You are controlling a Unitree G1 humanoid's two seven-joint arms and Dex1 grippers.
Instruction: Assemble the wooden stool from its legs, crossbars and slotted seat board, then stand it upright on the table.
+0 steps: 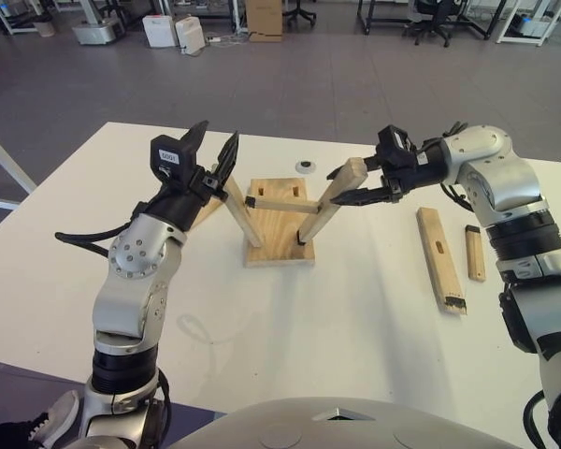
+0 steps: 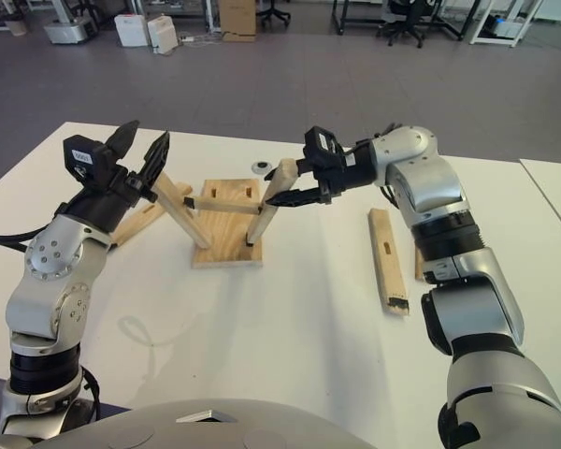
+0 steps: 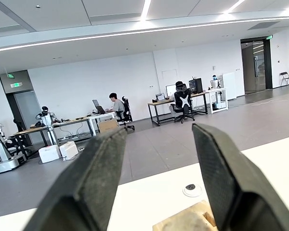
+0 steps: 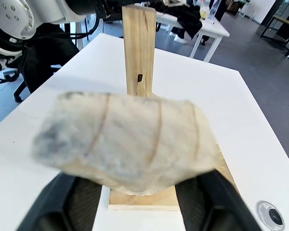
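Left eye view: the slotted seat board (image 1: 280, 247) is lying flat near the middle of the worktop (image 1: 355, 318), its long axis running from the near edge toward the far edge. Two legs are standing up out of it, leaning apart in a V. The left leg (image 1: 245, 217) is tilting toward the worktop's left edge and the right leg (image 1: 325, 210) toward its right edge. A crossbar (image 1: 282, 204) is spanning level between them, its long axis running left to right. The left gripper (image 1: 220, 131) is pointing upward by the top of the left leg, spread wide and gripping nothing. The right gripper (image 1: 338, 187) is clamping the top end of the right leg. A spare leg (image 1: 441, 257) is lying flat toward the right edge, its long axis near to far, with a short spare crossbar (image 1: 474, 253) just beside it and parallel. A small round disc (image 1: 306, 166) is sitting beyond the board, toward the far edge

Right eye view: another wooden piece (image 2: 136, 224) is lying at a slant left of the board, partly hidden by the left arm

Left wrist view: two dark fingers (image 3: 98, 187) are standing wide apart with nothing between them

Right wrist view: the blurred end of the right leg is sitting between the fingertips (image 4: 79, 202), with the seat board lying below
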